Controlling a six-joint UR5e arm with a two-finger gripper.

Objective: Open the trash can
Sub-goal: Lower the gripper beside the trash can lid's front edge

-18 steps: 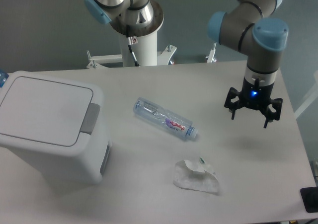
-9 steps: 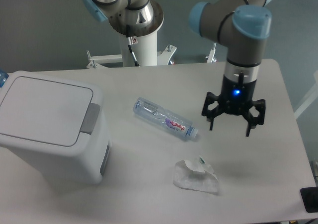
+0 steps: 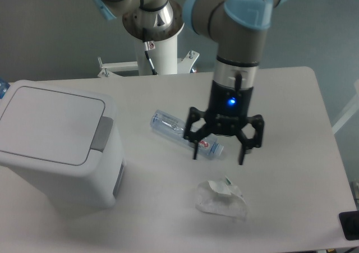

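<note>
1. Grey floor behind, pale surface point(image 3: 291, 96) in front, white robot pedestal point(image 3: 162, 54) at the far edge.
2. Bin point(image 3: 56, 146) at the left of the surface, lid point(image 3: 47, 124) down flat, grey tab point(image 3: 101, 134) on the lid's right edge, facing the arm.
3. Tool point(image 3: 219, 152) mid-surface, fingers spread wide and pointing down, holding nothing, well apart from the bin.
4. Step in hand, by judgement: crossing leftward toward the tab; nothing of the opening done yet.
5. To do it well: travel high enough to clear the clutter, line up over the tab, narrow the fingers or lead with one fingertip, then press straight down on the tab rather than on the lid panel, so the catch can release.
6. Bottle point(image 3: 179, 130) lying on its side under and just behind the tool, between it and the bin; likely to roll if clipped.
7. Crumpled tissue point(image 3: 220, 199) nearer the front edge, out of the direct line.
8. Dark object point(image 3: 349, 225) at the lower right corner, too cropped to name.
</note>
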